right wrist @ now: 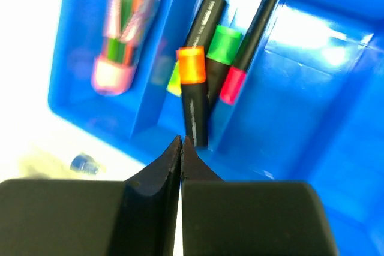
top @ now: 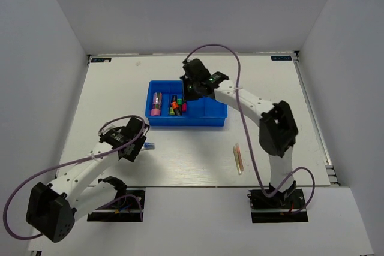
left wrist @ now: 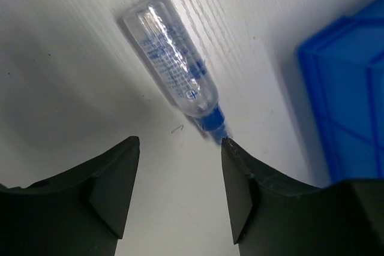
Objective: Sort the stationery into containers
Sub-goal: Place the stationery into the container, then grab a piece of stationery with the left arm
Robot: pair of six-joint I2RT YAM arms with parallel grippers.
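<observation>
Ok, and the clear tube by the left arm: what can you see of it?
The clear tube is a stubby see-through plastic body with blue print, a rounded end and a blue cap. It lies flat on the white table, outside the blue tray, cap toward the open left pincer. The cap sits right by one fingertip; contact cannot be told. Nothing else touches it.

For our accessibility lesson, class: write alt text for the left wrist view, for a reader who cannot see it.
A clear plastic tube with a blue cap lies on the white table, just ahead of the left gripper's open black fingers. The corner of a blue tray shows at right.
</observation>
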